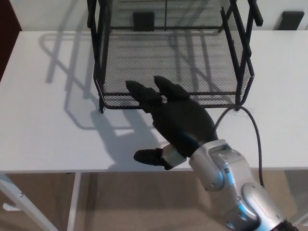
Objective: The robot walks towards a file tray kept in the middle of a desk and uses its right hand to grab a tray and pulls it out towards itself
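Tray (168, 72), black wire mesh, sits in the file rack (98, 29) mid-desk (43, 120), front rim facing the robot. Right hand (175, 120) hovers just in front of that rim, two fingers (142, 94) spread and overlapping the rim's edge, thumb (149, 156) out toward the desk's near edge. Holding nothing. Contact with rim: cannot tell.
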You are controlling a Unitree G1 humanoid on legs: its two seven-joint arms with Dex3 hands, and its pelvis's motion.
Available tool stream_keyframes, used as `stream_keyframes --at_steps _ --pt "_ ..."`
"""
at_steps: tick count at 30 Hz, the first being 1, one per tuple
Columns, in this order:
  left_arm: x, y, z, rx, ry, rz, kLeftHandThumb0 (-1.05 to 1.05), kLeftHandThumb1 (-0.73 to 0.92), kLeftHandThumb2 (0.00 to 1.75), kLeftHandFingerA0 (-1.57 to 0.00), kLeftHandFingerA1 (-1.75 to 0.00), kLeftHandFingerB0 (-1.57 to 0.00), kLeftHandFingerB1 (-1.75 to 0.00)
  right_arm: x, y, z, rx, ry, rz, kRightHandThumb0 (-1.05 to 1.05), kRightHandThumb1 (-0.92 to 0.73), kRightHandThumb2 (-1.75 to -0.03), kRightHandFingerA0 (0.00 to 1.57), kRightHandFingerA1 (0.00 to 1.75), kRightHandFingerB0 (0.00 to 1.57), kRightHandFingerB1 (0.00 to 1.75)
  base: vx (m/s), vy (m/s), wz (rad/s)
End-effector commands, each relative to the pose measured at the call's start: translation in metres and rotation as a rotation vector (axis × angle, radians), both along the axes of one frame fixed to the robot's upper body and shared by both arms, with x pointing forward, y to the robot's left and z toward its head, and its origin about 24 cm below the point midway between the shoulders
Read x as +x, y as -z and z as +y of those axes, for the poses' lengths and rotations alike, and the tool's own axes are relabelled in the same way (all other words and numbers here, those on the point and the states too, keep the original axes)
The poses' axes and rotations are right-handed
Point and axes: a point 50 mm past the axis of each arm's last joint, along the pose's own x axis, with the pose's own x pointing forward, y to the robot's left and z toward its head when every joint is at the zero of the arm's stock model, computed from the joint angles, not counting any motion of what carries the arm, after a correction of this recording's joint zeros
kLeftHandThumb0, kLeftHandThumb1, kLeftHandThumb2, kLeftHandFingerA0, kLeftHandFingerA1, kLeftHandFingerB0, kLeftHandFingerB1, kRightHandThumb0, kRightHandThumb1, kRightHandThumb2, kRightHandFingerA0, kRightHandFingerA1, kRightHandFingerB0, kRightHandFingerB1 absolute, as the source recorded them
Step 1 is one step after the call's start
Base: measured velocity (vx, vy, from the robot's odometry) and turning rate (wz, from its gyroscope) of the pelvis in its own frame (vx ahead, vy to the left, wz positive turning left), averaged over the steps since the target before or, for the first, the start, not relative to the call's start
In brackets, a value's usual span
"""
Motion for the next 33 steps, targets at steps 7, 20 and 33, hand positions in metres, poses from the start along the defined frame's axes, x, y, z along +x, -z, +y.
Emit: stream_keyframes --at_steps 7,20,33 --pt "0.012 -0.01 0.001 0.041 0.095 -0.035 -0.14 0.58 0.56 -0.39 -0.43 -0.42 -0.39 0.004 -0.032 -0.004 -0.536 0.271 -0.58 -0.93 -0.51 -0.58 0.0 0.0 0.0 0.0 0.0 0.0 0.0" --pt "0.012 -0.012 0.001 0.079 0.129 -0.022 -0.19 0.58 0.55 -0.4 -0.41 -0.44 -0.38 0.0 -0.045 0.001 -0.501 0.272 -0.629 -0.86 -0.5 -0.88 0.0 0.04 0.0 0.02 0.0 0.0 0.0" --pt "0.014 -0.014 -0.002 0.089 0.139 -0.025 -0.2 0.54 0.61 -0.39 -0.45 -0.42 -0.41 0.016 -0.022 -0.022 -0.544 0.379 -0.471 -0.89 -0.51 -0.88 0.0 0.07 0.0 0.0 0.0 0.0 0.0"
